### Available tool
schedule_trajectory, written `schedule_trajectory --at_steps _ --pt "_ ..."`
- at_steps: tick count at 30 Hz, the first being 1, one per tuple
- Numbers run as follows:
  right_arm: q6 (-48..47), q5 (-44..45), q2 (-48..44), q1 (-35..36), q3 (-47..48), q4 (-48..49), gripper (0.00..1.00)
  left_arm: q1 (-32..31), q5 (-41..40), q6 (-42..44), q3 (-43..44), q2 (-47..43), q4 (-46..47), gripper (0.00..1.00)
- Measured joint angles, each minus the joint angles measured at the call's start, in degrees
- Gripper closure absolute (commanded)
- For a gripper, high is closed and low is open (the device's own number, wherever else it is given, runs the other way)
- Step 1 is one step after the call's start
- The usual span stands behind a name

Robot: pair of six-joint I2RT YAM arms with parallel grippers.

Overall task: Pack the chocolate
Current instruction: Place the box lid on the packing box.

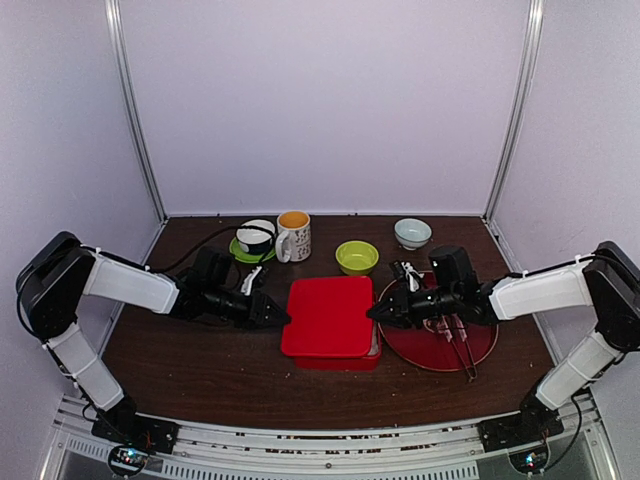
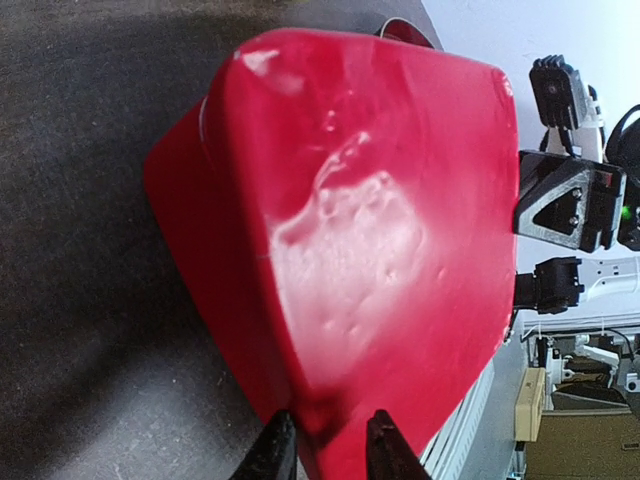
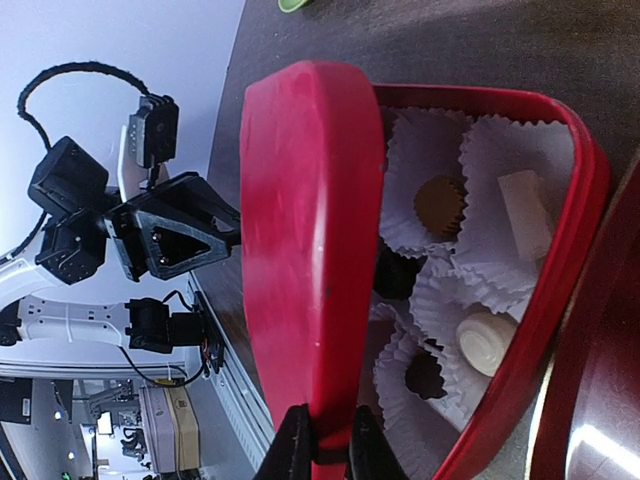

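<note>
A red box [image 3: 560,300] sits mid-table with its red lid [image 1: 328,315] lifted on the right side. Through the gap I see the chocolate in white paper cups: a tan piece [image 3: 438,203], a white bar [image 3: 525,215], a cream round [image 3: 485,340] and dark pieces [image 3: 425,372]. My right gripper [image 3: 330,445] is shut on the lid's right edge [image 3: 310,250], seen from above at the right gripper [image 1: 372,312]. My left gripper [image 2: 328,445] pinches the lid's left edge [image 2: 370,200], its fingers on either side of the rim; from above the left gripper [image 1: 285,320] is at the lid's left edge.
A red plate [image 1: 440,335] with tongs [image 1: 462,352] lies right of the box, under my right arm. Along the back stand a cup on a green saucer [image 1: 255,238], a mug [image 1: 294,236], a green bowl [image 1: 357,257] and a pale bowl [image 1: 412,233].
</note>
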Motion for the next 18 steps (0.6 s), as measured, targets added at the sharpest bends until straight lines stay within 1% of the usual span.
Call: schedule_trajectory --at_steps 8,16,18 --pt "-3.87 1.29 0.02 -2.56 1.55 -6.21 0.85 -2.45 -0.24 -0.72 2.45 0.0 0.22 0.73" --pt "-8.44 4.39 0.33 -2.67 4.0 -12.22 0.84 -3.17 -1.75 -2.32 2.36 0.11 2.78 0.73" --pt "-9.44 5.4 0.48 -2.67 4.33 -13.57 0.82 -3.37 -2.25 -2.6 2.34 0.13 3.17 0.73"
